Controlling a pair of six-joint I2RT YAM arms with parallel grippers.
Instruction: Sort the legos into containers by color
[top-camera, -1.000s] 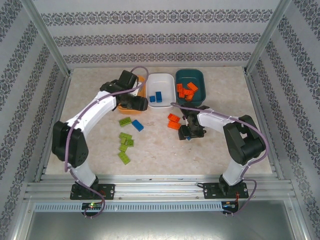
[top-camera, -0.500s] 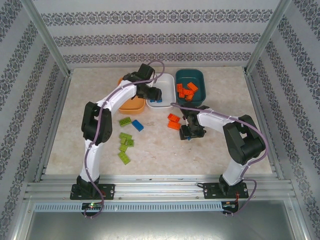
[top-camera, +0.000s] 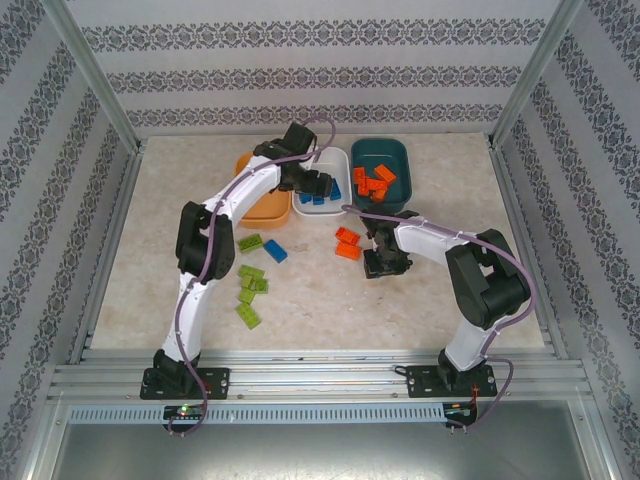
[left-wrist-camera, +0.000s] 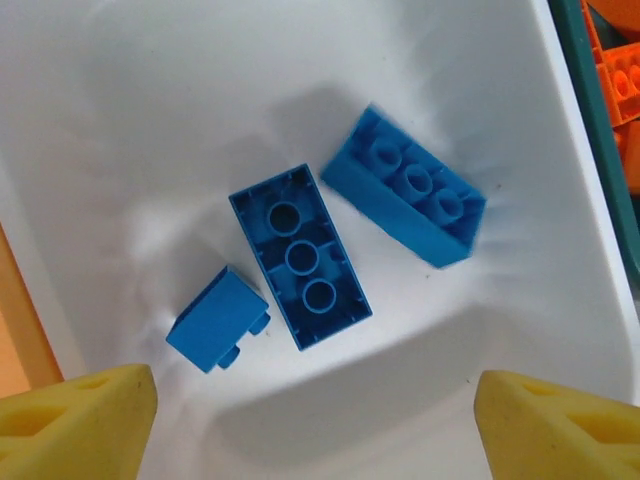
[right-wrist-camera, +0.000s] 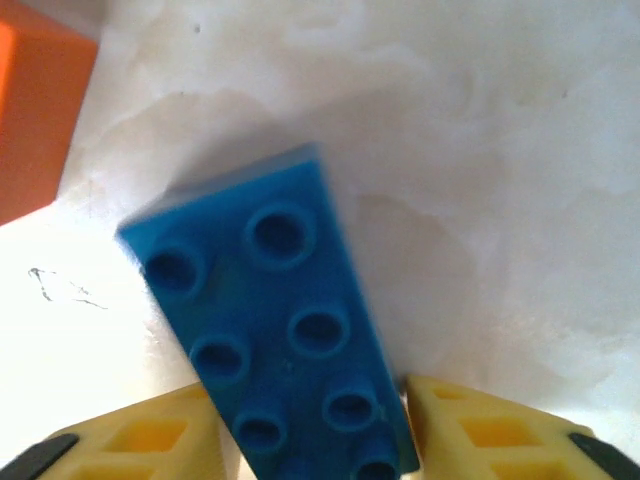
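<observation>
A blue lego (right-wrist-camera: 280, 330) lies flat on the table (right-wrist-camera: 500, 150) with its bumps up. Its near end sits between the two yellow pads (right-wrist-camera: 140, 440) of the right end effector (right-wrist-camera: 310, 430). Both pads are closing on it, one on each side, but this end effector is not yet clenched on the blue lego. An orange lego (right-wrist-camera: 40, 110) sits at 10 o'clock from it, close but not touching.

From above, the right end effector is low on the table near the middle. Two orange pieces (top-camera: 347, 243) lie at its 10 o'clock. A bunch of green legos (top-camera: 250, 272) lies well apart at its 9 o'clock. A loose blue piece (top-camera: 275, 251) rests just beside the top green one.

Three tubs stand in a row at the 12 o'clock side of the table. The orange tub (top-camera: 265, 210) is toward 11 o'clock, the white tub (left-wrist-camera: 150, 120) is in the middle, and the teal tub (top-camera: 382, 145) is toward 1 o'clock. The teal tub holds a pile of orange bricks (top-camera: 375, 180).

The white tub holds three blue bricks. One long brick (left-wrist-camera: 300, 257) is upside down, another upside-down brick (left-wrist-camera: 405, 187) lies at its 2 o'clock, and one small brick (left-wrist-camera: 217, 320) lies at its 8 o'clock. The left end effector (left-wrist-camera: 315, 410) hangs over this tub. Its yellow pads are spread wide with nothing between them, so it is released.
</observation>
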